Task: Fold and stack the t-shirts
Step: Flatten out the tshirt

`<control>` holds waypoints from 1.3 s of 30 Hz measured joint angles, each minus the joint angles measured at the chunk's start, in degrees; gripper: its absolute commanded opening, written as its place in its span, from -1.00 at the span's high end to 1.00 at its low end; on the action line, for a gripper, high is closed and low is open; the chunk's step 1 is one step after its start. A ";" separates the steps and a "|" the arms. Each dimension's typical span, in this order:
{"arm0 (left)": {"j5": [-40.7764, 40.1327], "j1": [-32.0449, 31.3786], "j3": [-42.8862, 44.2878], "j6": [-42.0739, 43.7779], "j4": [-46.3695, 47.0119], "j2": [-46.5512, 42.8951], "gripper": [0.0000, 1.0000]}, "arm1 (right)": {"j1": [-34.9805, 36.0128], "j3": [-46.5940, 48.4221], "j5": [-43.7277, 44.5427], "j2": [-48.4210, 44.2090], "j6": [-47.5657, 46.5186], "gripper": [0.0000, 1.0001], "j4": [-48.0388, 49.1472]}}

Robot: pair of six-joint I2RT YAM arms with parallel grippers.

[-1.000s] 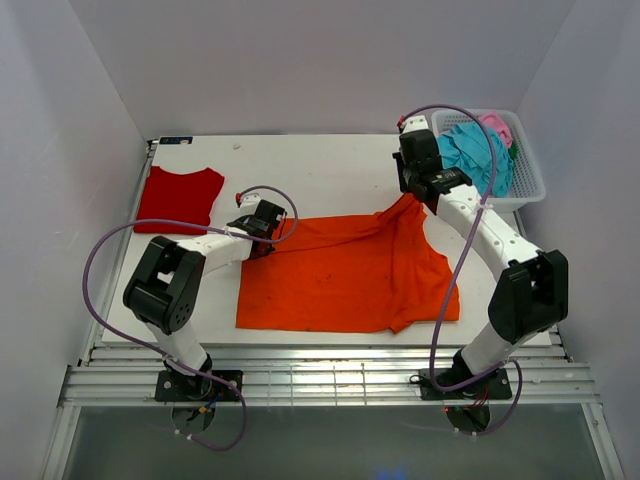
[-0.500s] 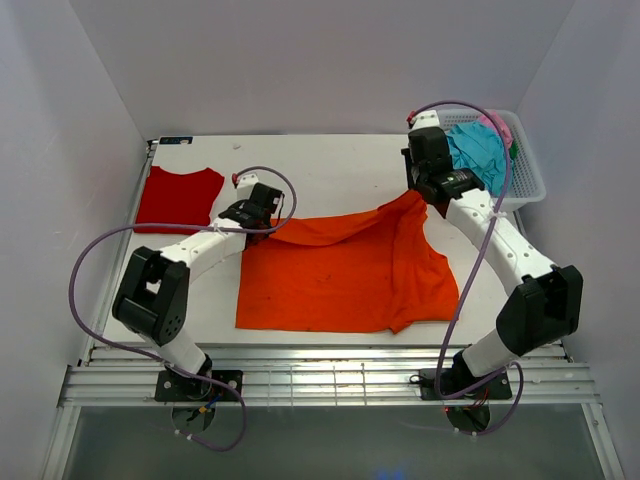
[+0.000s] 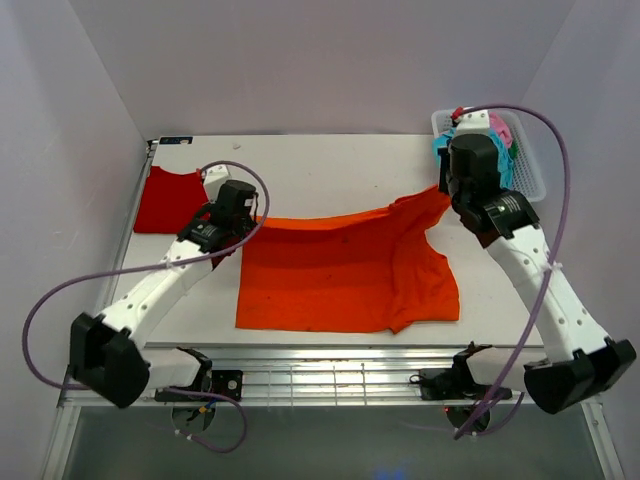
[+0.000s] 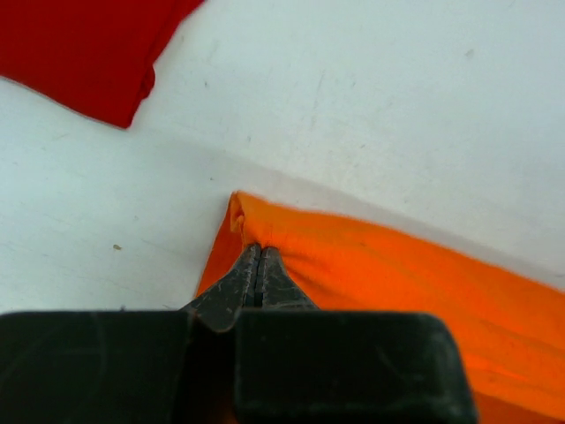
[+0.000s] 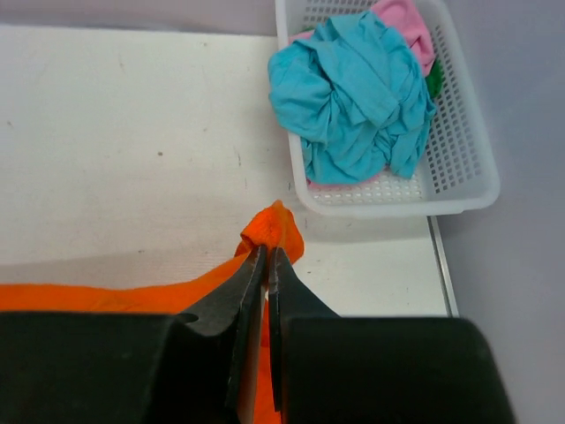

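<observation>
Orange cloth filled the middle of the table [image 3: 330, 165]: the orange shirt [image 3: 340, 275] lay spread there, its far edge lifted off the surface and hanging in a slack curve between the two arms. The left gripper [image 4: 256, 253] had its jaws closed on the far left corner. The right gripper [image 5: 267, 252] had its jaws closed on the far right corner, with a small tuft of cloth poking out past the tips. Pinched at both corners like that, the edge looked ready to be carried toward the near hem for a first fold, or stretched to smooth it; I could not tell which. The near half rested flat, with a flap doubled over along its right side.

The red shirt [image 3: 170, 198] lay at the far left, apart from the orange one, probably as the start of the stack. A teal shirt [image 5: 349, 97] and a pink shirt [image 5: 402, 22] were bunched in the basket [image 5: 459, 190] at the far right, waiting. Something green showed beside them, too little to name. The closed fingers hid how much cloth each grip held, and from above the left arm covered part of the red shirt.
</observation>
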 measured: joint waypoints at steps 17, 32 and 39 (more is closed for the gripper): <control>10.19 -0.04 17.77 1.51 -10.97 -24.17 1.00 | 0.00 18.67 -6.34 -16.37 1.79 0.84 -10.10; 17.18 -0.09 39.56 8.33 -13.90 -16.15 1.00 | -0.02 33.81 -8.70 -9.51 -0.46 0.84 -6.86; 14.71 -0.09 39.98 11.76 -11.17 -0.55 1.00 | -0.13 33.75 -7.54 8.59 -2.64 0.85 -3.08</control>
